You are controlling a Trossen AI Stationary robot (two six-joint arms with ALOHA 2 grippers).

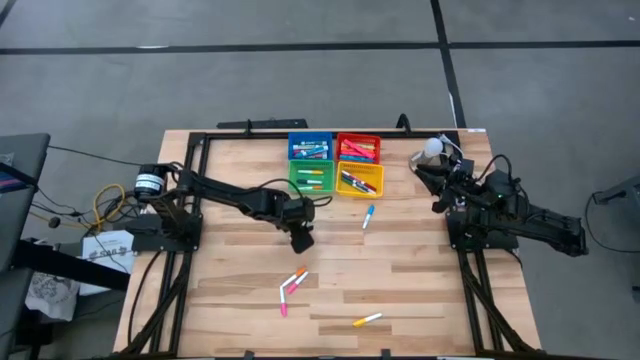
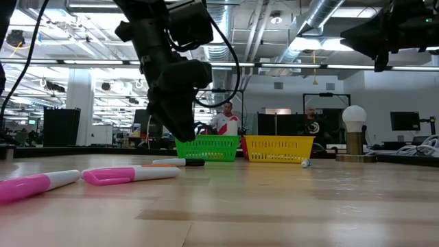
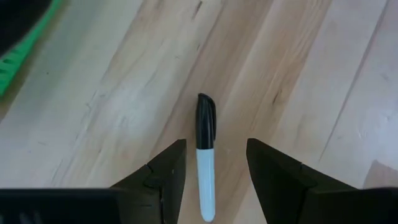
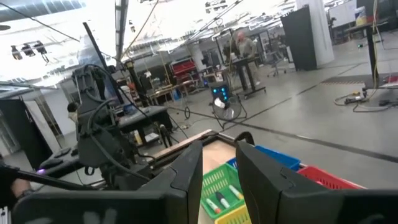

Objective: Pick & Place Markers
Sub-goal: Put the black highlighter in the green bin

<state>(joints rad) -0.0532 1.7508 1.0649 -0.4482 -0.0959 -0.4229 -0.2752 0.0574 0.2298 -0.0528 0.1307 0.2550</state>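
Black-capped, white-barrelled marker [image 3: 206,158] lies on the wood between the left claw's [image 3: 216,163] parted fingers, untouched; next, a descent and squeeze looks due

Bare wood surrounds the black-capped marker [image 3: 206,155]; green tray [image 3: 17,56] stands seemingly near.

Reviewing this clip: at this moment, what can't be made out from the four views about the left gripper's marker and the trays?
- High view: the black-capped marker is hidden under the left gripper; the left wrist view shows it, between open fingers.
- Left wrist view: fingertips are in view, clear of the table, but most of the trays are out of frame.
- Low view: the green tray and yellow tray hide the two behind.
- Right wrist view: the right gripper blocks most trays.
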